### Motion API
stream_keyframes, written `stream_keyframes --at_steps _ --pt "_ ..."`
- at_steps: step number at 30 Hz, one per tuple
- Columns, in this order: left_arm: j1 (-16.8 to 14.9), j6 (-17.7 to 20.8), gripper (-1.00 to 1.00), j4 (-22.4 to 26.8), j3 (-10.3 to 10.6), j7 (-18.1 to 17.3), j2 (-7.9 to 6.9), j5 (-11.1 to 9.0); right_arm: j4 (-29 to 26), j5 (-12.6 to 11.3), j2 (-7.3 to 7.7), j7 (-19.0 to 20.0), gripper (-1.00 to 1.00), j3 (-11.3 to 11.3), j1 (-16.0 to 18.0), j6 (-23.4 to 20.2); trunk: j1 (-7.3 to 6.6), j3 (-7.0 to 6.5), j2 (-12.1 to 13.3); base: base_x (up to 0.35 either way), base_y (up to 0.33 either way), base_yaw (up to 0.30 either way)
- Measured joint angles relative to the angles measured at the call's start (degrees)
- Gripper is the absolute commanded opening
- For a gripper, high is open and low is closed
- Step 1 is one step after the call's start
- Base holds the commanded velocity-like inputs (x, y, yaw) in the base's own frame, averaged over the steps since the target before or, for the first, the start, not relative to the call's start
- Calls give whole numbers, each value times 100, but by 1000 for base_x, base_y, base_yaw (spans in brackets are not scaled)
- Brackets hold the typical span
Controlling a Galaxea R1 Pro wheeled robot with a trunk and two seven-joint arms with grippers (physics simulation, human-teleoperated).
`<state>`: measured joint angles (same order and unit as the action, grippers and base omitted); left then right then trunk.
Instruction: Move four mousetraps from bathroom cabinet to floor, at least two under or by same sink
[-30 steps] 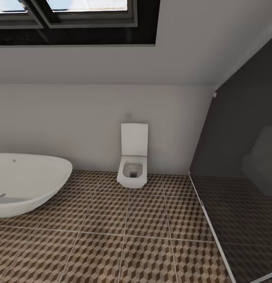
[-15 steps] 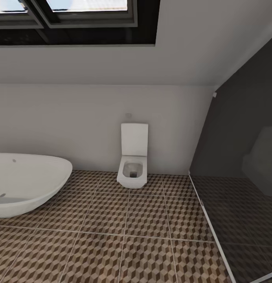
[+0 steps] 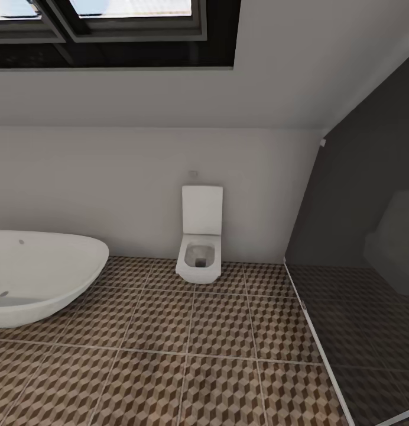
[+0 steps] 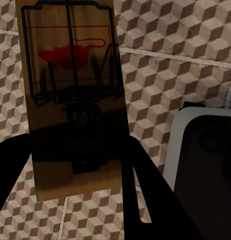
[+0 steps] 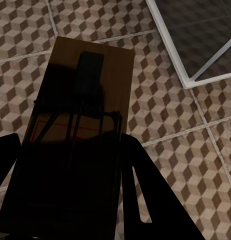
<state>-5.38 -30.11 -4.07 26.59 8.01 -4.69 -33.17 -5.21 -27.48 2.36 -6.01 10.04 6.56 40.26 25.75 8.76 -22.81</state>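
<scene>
In the left wrist view, my left gripper (image 4: 75, 150) is shut on a tan wooden mousetrap (image 4: 70, 75) with a dark wire frame and a red spot, held above the cube-patterned bathroom floor (image 4: 165, 75). My right gripper (image 5: 70, 145) is shut on another mousetrap (image 5: 90, 100), which hangs over the same tiled floor (image 5: 160, 100). The head view looks across the floor (image 3: 169, 331) toward the far wall. The cabinet and the sink are out of view.
A white oval bathtub (image 3: 39, 278) stands at the left and a square white toilet (image 3: 200, 248) against the far wall. A dark glass partition (image 3: 358, 266) with a pale frame closes the right side. My own base (image 4: 205, 160) is beside the left trap.
</scene>
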Motion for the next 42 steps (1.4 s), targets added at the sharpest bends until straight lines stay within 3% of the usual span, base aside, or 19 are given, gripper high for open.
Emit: stream_keyframes --at_steps 42 --pt "0 0 -100 0 0 0 0 1 0 -2 0 0 -100 0 0 0 0 0 0 0 0 0"
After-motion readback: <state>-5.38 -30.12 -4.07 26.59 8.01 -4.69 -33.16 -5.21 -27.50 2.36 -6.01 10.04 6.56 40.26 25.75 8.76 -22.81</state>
